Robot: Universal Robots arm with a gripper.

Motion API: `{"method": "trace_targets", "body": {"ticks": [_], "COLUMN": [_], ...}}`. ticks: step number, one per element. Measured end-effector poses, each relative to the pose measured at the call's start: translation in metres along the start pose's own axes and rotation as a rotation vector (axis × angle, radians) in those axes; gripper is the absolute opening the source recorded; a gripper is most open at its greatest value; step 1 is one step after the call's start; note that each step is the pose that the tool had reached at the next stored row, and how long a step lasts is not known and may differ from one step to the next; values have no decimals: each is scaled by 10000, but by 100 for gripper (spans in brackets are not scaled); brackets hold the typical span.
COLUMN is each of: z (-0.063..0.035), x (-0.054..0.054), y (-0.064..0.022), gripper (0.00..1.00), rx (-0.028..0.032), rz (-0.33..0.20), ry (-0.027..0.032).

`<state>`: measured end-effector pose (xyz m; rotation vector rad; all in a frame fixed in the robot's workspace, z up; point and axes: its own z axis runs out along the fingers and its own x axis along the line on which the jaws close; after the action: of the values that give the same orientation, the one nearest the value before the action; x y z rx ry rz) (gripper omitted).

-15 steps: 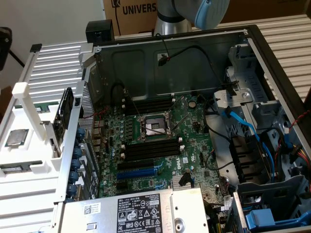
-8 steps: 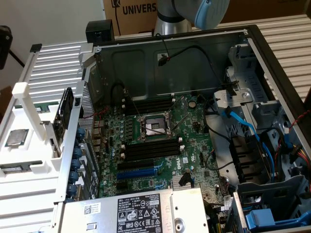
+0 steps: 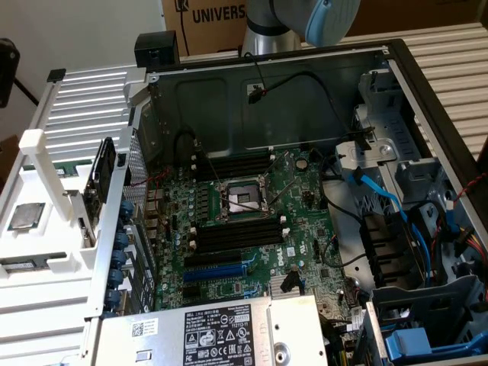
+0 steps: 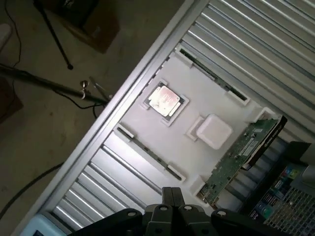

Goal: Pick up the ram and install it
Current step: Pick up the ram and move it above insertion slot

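1. My fingers [image 4: 166,199] look pressed together, tip to tip, with nothing pinched between them.
2. They hang above the ribbed metal worktop [image 4: 275,44], short of the near edge of the flat white plastic fixture tray [image 4: 197,105]. They touch nothing.
3. The ram [image 4: 211,73], a long thin dark-green stick, sits edge-up in the tray's far slot. It lies beyond the square silver processor chip [image 4: 164,100] from my fingers, well apart from them.
4. The tray's near slot [image 4: 147,153] is the closest thing ahead of my fingers. It shows a dark strip; I can't tell whether that is a second stick.
5. A raised white square block [image 4: 212,130] sits beside the chip, between the two slots.
6. A green circuit card with a black bracket [image 4: 231,164] stands on edge at one end of the tray, off to the side of my fingers.
7. The exterior view shows the open black computer case [image 3: 427,84] beside the tray. Its green motherboard [image 3: 252,213] is exposed, and its long black memory slots [image 3: 236,232] are unfilled.
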<state>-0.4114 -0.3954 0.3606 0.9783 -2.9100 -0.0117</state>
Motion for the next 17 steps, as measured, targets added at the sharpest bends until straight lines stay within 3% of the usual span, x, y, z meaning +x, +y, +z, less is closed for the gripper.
{"method": "trace_targets", "body": {"ticks": [6,14,17], "z": [1,14,19], "x": [0,-1,-2], "y": [0,-1,-1], "gripper": [10,10,10], "rx": [136,445,485], "rz": [-1086,-2342,-2867], "ry": [-50,-294,-319]}}
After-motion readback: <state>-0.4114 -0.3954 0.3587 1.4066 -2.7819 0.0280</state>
